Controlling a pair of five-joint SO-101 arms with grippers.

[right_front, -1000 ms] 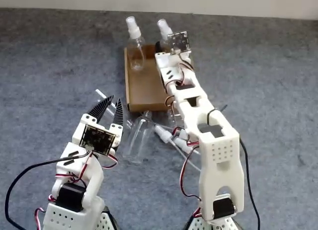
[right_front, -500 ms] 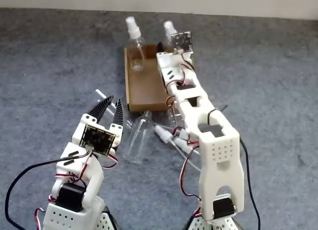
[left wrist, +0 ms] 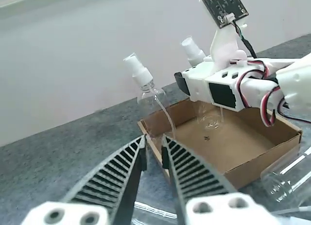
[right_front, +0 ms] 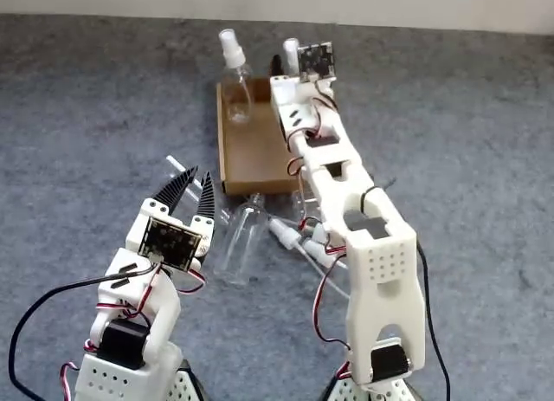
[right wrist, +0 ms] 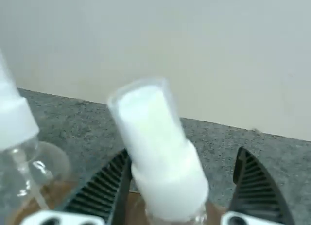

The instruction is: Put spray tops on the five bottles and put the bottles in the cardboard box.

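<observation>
Two capped bottles [right_front: 235,89] standing in cardboard box [right_front: 251,163] — right gripper [right wrist: 182,157] jaws apart around one's top. Uncapped bottle [right_front: 238,241] lying on desk [right_front: 459,158] beside spray tops [right_front: 286,236] — awaiting capping, boxing. Left gripper [right_front: 197,176] hovering, jaws slightly apart.

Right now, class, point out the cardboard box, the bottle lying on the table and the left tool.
cardboard box [right_front: 256,154]: high view, bare floor.
lying bottle [right_front: 240,238]: high view, middle of its body.
left tool [right_front: 202,172]: high view, midway between its fingertips.
</observation>
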